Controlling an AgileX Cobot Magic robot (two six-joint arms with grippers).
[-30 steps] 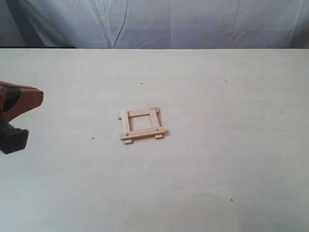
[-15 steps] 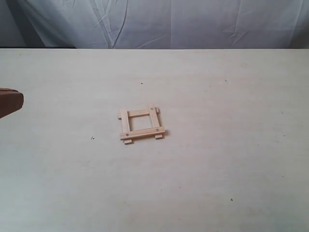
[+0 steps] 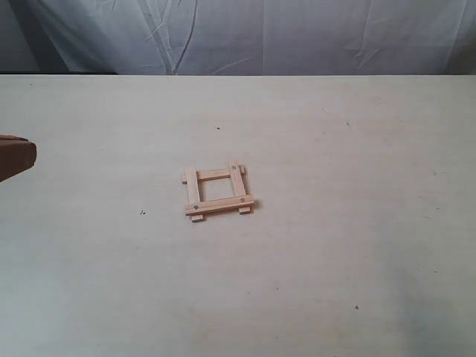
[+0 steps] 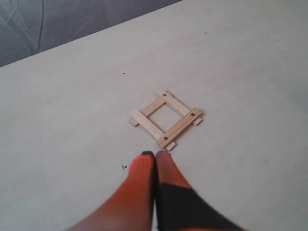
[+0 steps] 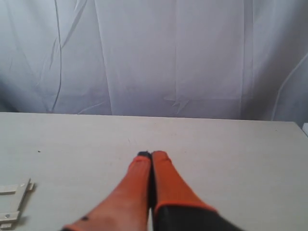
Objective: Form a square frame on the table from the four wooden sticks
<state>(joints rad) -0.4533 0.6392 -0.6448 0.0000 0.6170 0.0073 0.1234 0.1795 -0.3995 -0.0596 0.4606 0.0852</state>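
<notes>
The four wooden sticks lie crossed as a small square frame (image 3: 218, 190) in the middle of the table (image 3: 357, 186). Dark dots mark three of its corners, and the ends overhang slightly. In the left wrist view the square frame (image 4: 166, 119) lies just ahead of my left gripper (image 4: 155, 154), which is shut and empty, apart from the wood. Only the left gripper's orange tip (image 3: 16, 158) shows at the exterior view's left edge. My right gripper (image 5: 151, 155) is shut on nothing above bare table; a corner of the frame (image 5: 13, 202) shows beside it.
A wrinkled white cloth backdrop (image 3: 260, 37) hangs behind the table's far edge. A few tiny dark specks (image 3: 143, 213) dot the surface. The table spreads wide on every side of the frame.
My left gripper has drawn back leftward out of the exterior view until only its tip shows. The frame has not moved.
</notes>
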